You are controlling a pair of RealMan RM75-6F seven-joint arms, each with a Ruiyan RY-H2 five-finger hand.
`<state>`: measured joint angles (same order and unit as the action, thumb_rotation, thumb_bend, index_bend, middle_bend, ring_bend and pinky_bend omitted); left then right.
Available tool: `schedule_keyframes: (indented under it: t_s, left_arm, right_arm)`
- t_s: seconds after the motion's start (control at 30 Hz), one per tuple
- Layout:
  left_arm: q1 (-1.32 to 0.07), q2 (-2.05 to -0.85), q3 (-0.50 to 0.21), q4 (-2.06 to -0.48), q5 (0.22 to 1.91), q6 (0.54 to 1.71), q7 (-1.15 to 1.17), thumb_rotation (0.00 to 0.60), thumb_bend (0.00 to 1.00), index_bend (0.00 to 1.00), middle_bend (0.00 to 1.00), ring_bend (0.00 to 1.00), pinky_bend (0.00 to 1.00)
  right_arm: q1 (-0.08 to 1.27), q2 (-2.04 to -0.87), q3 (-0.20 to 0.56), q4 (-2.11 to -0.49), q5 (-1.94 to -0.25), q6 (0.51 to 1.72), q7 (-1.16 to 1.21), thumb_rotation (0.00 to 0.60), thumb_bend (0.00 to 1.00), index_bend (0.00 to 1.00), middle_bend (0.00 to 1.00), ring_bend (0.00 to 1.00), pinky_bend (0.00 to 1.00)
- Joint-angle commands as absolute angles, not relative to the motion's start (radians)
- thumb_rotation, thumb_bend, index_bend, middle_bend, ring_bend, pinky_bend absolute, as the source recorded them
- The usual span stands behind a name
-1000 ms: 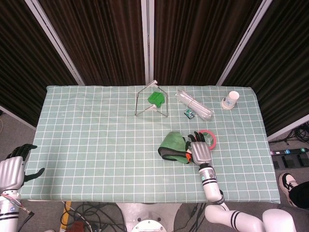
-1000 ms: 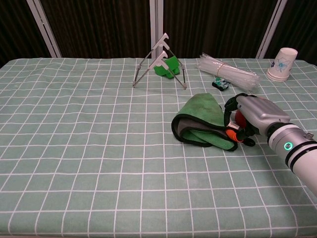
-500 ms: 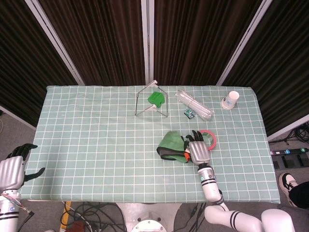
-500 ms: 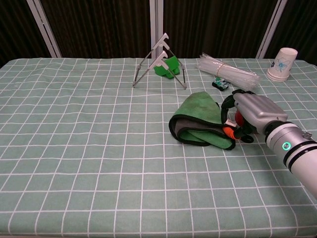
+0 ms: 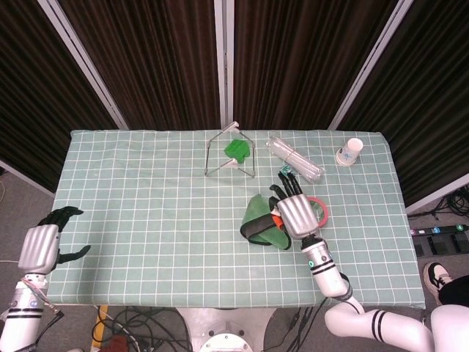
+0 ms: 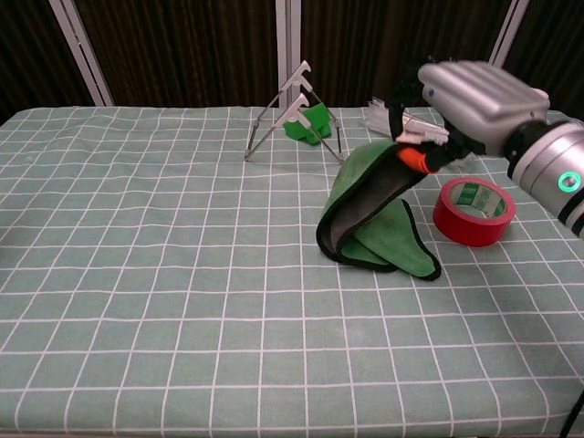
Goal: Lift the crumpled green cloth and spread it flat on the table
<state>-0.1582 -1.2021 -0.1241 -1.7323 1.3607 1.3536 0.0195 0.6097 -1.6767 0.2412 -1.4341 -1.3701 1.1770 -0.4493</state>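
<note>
Just right of the frame's center in the chest view, the green cloth (image 6: 370,214) hangs in a folded drape: its upper edge is pinched in the right hand (image 6: 456,96), which sits raised in the upper right of the frame, while its lower folds rest bunched on the checked tablecloth (image 6: 164,274). The cloth shows a dark grey inner side along the fold. Lying flat on the table just right of the cloth's lower end is a red tape roll (image 6: 473,212), apart from the cloth.

From the head view, the right hand (image 5: 293,211) sits over the cloth (image 5: 258,224) at center-right of the frame, with the tape roll (image 5: 320,211) just to its right. The left hand (image 5: 45,246) hovers at the lower left, off the table's edge, holding nothing, its fingers apart.

Toward the top of the table stand a wire stand (image 5: 229,152) with a green clip (image 5: 237,150), a bundle of clear straws (image 5: 294,158), and a paper cup (image 5: 352,151) at the upper right.
</note>
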Motion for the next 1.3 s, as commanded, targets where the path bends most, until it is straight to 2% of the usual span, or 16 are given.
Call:
schedule_keyframes:
  t_s: [0.03,0.33,0.6,0.77,0.97,1.13,1.3]
  left_arm:
    - [-0.213,-1.204,-0.143,-1.739,1.369,1.287,-0.03,0.6,0.04,0.26,0.25,0.2,0.29]
    - [-0.345,-1.297,-0.232,-1.7,1.289,1.156,-0.134,0.6,0.04,0.29,0.25,0.2,0.29]
    - [-0.47,-1.399,-0.296,-1.643,1.172,1.043,-0.123,0.597,0.03,0.31,0.25,0.2,0.3]
    - [-0.535,-1.447,-0.312,-1.609,1.069,0.975,-0.067,0.461,0.0,0.31,0.25,0.2,0.3]
    - [-0.597,-1.504,-0.312,-1.562,0.956,0.93,0.016,0.422,0.0,0.31,0.25,0.2,0.3]
    - [-0.647,-1.544,-0.308,-1.533,0.879,0.908,0.086,0.423,0.0,0.31,0.25,0.2,0.3]
    - [-0.682,-1.56,-0.308,-1.53,0.823,0.9,0.132,0.349,0.0,0.31,0.25,0.2,0.3]
  right_arm:
    - [0.666,-1.63,0.291,-1.489,-1.402,1.16,-0.494,0.6,0.63,0.74,0.25,0.0,0.0]
    - [0.779,-1.587,0.39,-1.545,-1.385,1.11,-0.511,0.6,0.63,0.73,0.25,0.0,0.0]
    - [0.879,-1.641,0.432,-1.527,-1.289,1.064,-0.597,0.6,0.63,0.73,0.25,0.0,0.0]
    - [0.953,-1.689,0.448,-1.471,-1.216,1.027,-0.671,0.6,0.64,0.73,0.25,0.0,0.0]
    - [1.044,-1.754,0.469,-1.385,-1.125,0.995,-0.751,0.6,0.64,0.73,0.25,0.0,0.0]
    - [1.119,-1.823,0.474,-1.324,-1.046,1.001,-0.853,0.6,0.65,0.73,0.25,0.0,0.0]
    - [1.181,-1.883,0.485,-1.285,-0.976,1.013,-0.913,0.6,0.65,0.73,0.25,0.0,0.0]
